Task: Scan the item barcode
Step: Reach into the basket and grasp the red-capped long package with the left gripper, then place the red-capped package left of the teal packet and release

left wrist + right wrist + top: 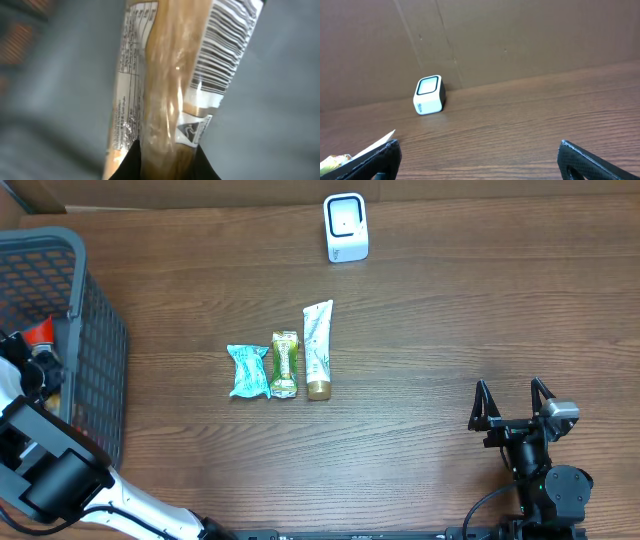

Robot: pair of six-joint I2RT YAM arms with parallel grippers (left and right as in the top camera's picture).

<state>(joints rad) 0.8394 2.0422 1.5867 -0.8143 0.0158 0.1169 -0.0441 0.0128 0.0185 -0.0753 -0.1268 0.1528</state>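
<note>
Two fingers of the left hand [166, 160] are pressed in on a clear-wrapped packet [162, 95], pinching it near the middle. The packet is long with tan contents; the product can't be read. A barcode [227, 47] sits on the packet's upper right side in the left wrist view, facing the camera, bars sharp. The background there is a grey blur, likely the basket interior.

Overhead shows the left arm [45, 470] reaching into the grey basket [95, 350] at the left edge of the worktop [420, 330]. The hand is mostly hidden among the contents and the packet can't be made out for certain from above. Something orange-red [38, 332] is in the basket, unidentifiable.

The right hand [512, 405] is spread wide and holds nothing. It is parked near the near right corner, well apart from everything. Its wrist view looks toward the white scanner [428, 95], which stands at the far edge, about midway along.

Three items lie side by side mid-worktop, touching or nearly so: a teal pouch [248, 371], a green-gold packet [285, 365] and a white tube with a gold cap [318, 350]. The neat row suggests they are dealt with, but that is a guess.

Progress is early for this item. The grip looks made. Left to do: lift out of the basket, set down on the worktop beside the other three items. The barcode is nowhere near the scanner yet. Risk: slick wrapper, so it may swing or slip.
</note>
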